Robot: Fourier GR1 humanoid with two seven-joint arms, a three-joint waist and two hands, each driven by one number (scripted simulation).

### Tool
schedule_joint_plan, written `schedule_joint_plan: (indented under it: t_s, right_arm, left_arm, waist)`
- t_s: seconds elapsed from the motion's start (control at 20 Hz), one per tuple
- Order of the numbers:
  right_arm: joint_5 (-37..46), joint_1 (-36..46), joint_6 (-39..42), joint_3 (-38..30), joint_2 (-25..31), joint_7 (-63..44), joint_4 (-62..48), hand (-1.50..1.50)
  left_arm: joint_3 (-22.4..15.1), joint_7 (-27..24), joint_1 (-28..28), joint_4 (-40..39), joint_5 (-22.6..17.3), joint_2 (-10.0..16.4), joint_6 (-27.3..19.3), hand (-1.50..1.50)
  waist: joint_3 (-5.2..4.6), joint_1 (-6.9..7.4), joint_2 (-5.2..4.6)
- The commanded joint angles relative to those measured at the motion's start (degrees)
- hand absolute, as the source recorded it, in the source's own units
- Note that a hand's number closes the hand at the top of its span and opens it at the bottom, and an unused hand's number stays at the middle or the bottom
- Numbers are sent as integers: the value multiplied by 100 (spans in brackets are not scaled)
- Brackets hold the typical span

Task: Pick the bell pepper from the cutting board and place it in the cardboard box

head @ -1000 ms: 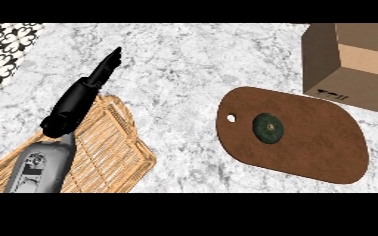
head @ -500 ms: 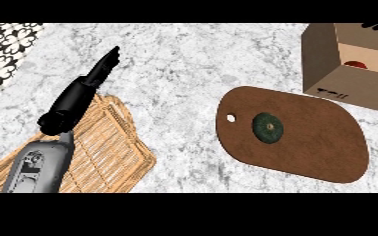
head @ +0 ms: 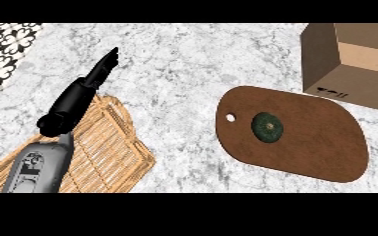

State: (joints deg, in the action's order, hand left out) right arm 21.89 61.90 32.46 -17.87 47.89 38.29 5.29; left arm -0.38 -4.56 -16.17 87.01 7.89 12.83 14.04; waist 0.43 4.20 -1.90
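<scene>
A dark green bell pepper (head: 267,127) sits on the brown cutting board (head: 310,145) at the right of the head view, seen from above with its stem up. An open cardboard box (head: 343,62) stands just behind the board at the far right edge. My left hand (head: 77,97) rests at the left, fingers straight and pointing away over the marble counter, far from the pepper and holding nothing. My right hand does not show.
A woven wicker tray (head: 111,150) lies under my left forearm at the lower left. A patterned black-and-white surface (head: 15,42) shows at the upper left corner. Grey marble counter (head: 184,80) stretches between the tray and the board.
The view has not shifted. My left hand and the pepper have stayed where they were.
</scene>
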Motion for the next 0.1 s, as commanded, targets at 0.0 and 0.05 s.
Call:
schedule_joint_plan:
  t_s: [0.0, 0.05]
  right_arm:
    - [-579, 86, 1089, -566, 328, -49, -413, -150]
    - [-647, 158, 1006, -632, 311, -251, -423, -150]
  left_arm:
    - [-12, -41, -48, -36, 43, 19, 4, 0]
    - [-25, -90, 5, 37, -3, 12, 49, 0]
  waist:
    - [11, 2, -62]
    - [8, 89, -59]
